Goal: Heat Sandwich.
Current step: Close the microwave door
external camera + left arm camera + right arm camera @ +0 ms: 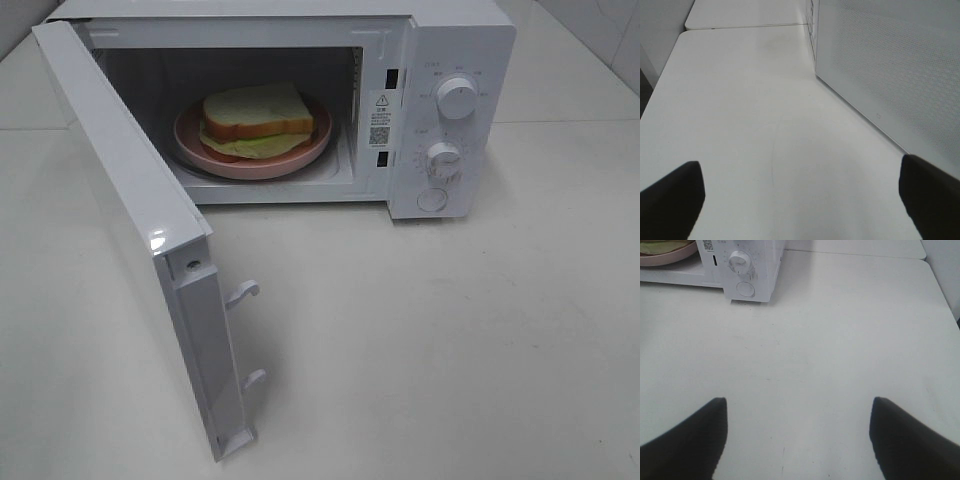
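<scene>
The sandwich [257, 120], white bread with tan crust and pale green leaves, lies on a round pink plate [252, 160] inside the white microwave [455, 40]. The microwave door [135, 215] stands swung wide open toward the front left. Neither arm shows in the exterior high view. My left gripper [800, 200] is open over bare table beside the outer face of the door [890, 65]. My right gripper [797, 437] is open and empty over the table, well in front of the microwave's control panel [742, 270]. A sliver of the sandwich [665, 246] and plate [660, 259] shows there.
Two knobs [457, 98] and a round button [432, 199] sit on the microwave's right panel. The door's two latch hooks [243, 292] stick out from its free edge. The white table [450, 340] stretches in front; its left edge [655, 85] and a seam [745, 26] show.
</scene>
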